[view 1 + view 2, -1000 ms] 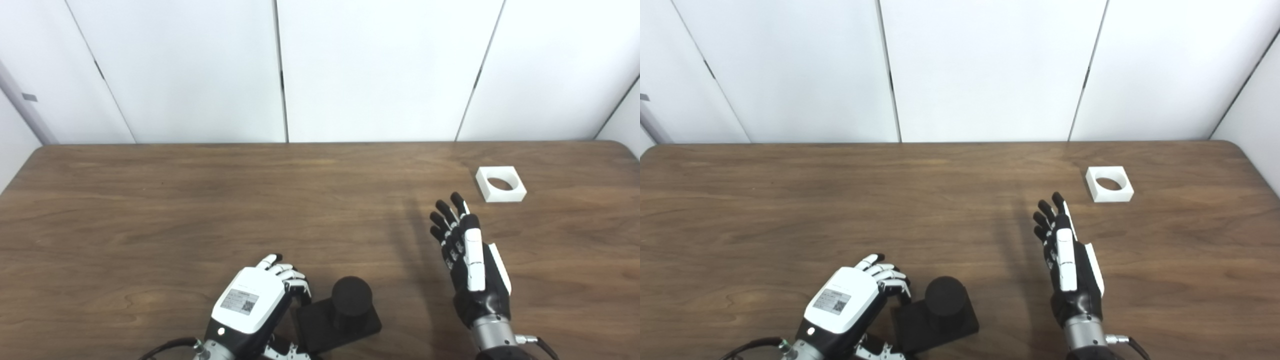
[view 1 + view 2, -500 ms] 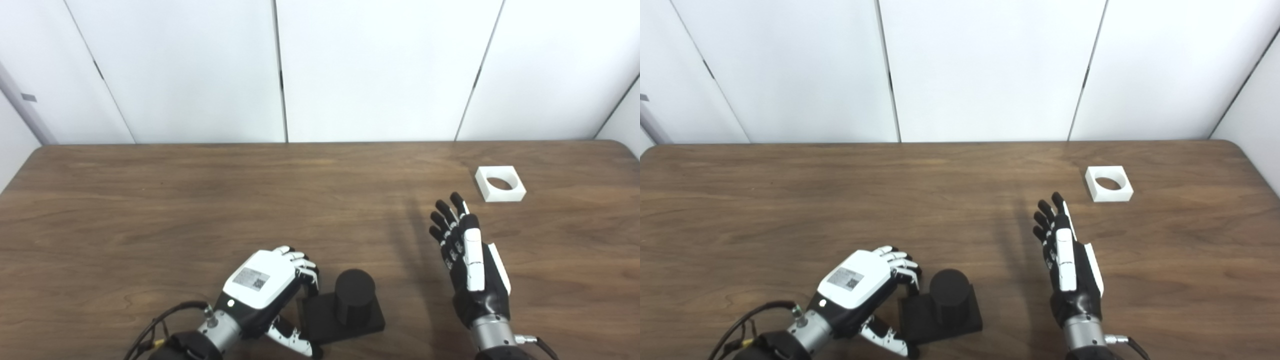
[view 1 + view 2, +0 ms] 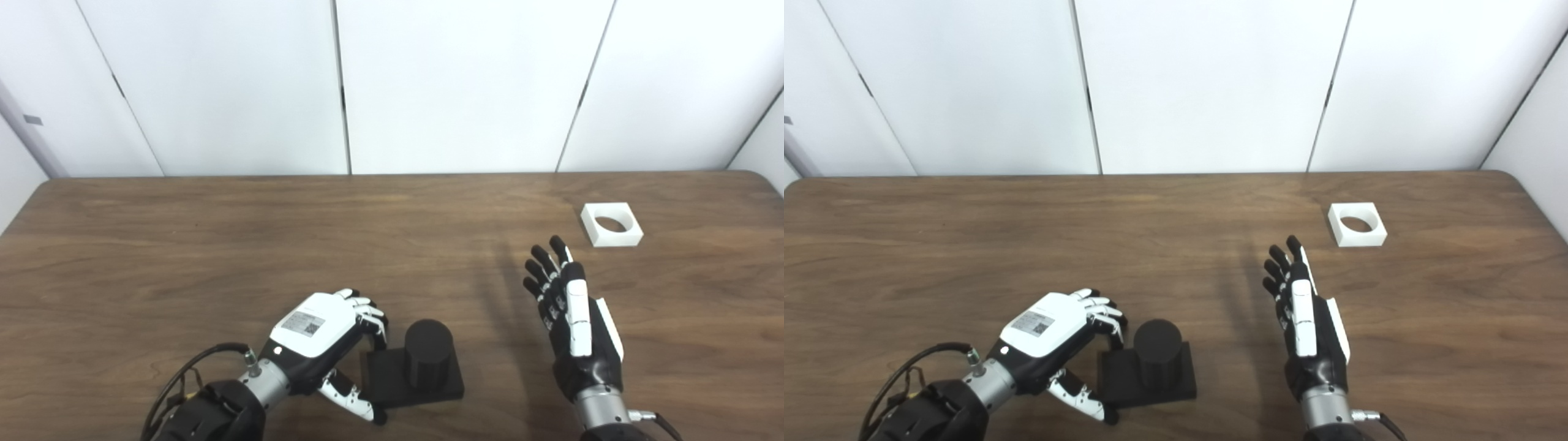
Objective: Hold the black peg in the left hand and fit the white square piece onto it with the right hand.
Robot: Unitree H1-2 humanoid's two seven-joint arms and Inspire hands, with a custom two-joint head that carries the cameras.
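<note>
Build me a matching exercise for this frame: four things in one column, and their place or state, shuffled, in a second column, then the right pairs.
Things:
1. black peg
2. white square piece
3. left hand
4. right hand

Places or states:
A. lies flat at the far right of the table, with nothing touching it
B. open, fingers straight and pointing away from the robot, holding nothing
C. stands upright on its square black base near the front edge
D. fingers curled at the left edge of the black base, thumb at its front corner

Pairs: 1-C, 2-A, 3-D, 4-B
</note>
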